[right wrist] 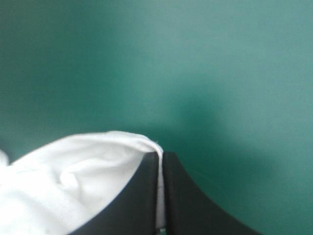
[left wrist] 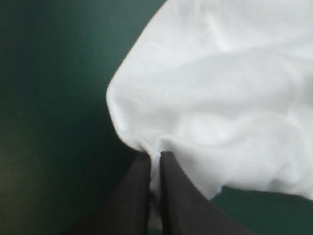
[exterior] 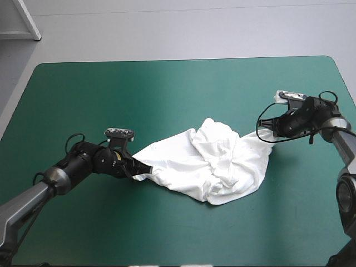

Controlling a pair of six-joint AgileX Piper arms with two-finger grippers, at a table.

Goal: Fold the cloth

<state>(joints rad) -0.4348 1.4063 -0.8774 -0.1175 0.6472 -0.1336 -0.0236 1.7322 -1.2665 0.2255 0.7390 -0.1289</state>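
Gripping one end of the white, short-sleeved, crumpled fabric T-shirt (exterior: 214, 161) with the left end effector (exterior: 143, 167), broad black fin-shaped fingers (left wrist: 181, 196) all but closed on a thin fold of cloth. Clamps the opposite end with the right end effector (exterior: 261, 127), likewise narrowed to a slit with white fabric pinched in it. Spans the gap between the two slantwise, from near-left to far-right, about the middle of the flat teal-green tabletop (exterior: 167, 94), a little toward its right edge. Sags into a bunched, wrinkled heap at the centre, resting on the tabletop; tapers to a narrower strip toward each grip. Along the left wrist: bulges ahead of the fingertips as a rounded white mass, teal-green beside it. Along the right wrist: trails off to one side of the closed tips, bare teal-green ahead.
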